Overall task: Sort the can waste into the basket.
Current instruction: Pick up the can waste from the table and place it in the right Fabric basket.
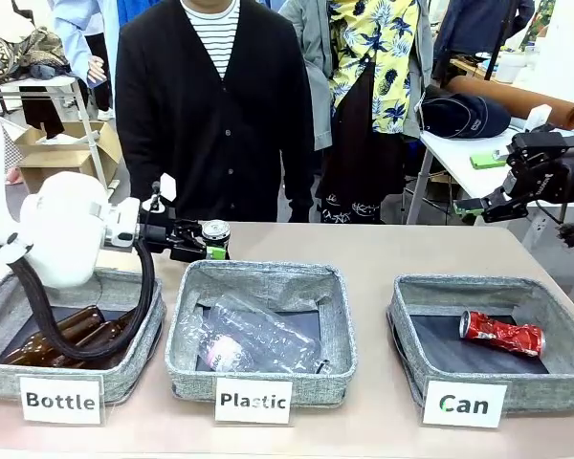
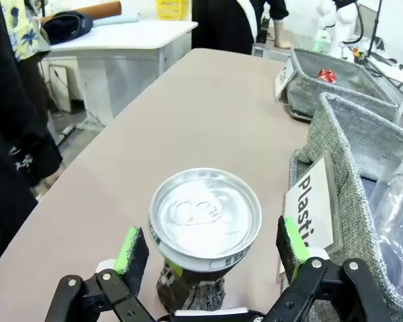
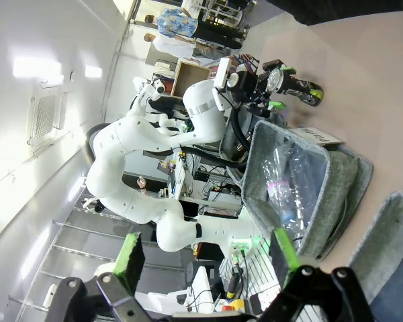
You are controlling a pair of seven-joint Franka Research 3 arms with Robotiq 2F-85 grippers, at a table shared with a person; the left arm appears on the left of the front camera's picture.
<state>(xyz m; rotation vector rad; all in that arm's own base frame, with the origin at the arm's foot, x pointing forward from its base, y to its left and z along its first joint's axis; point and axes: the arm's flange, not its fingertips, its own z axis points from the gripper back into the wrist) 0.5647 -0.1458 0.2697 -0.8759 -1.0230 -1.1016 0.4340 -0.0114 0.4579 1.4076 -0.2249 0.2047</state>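
Three grey fabric bins line the near edge of the table [image 1: 383, 249]. The "Bottle" bin [image 1: 134, 363] sits at my left with brown glass bottles [image 1: 72, 335] in it, and the "Plastic" bin [image 1: 258, 277] in the middle holds clear plastic bottles [image 1: 249, 339]. The "Can" basket [image 1: 407, 335] is at my right, and the red crushed can [image 1: 501, 333] lies on its dark lining. Just behind the Plastic bin's far left corner, my left gripper [image 2: 211, 245] is spread around the dark can [image 2: 205, 215]. That can is upright, silver top up, with a gap showing between it and each green pad [image 2: 131, 251]. My right gripper [image 3: 205, 258] hangs raised beyond the table's right end, jaws wide apart with nothing between them. At the far side stands a person in a black cardigan [image 1: 215, 115].
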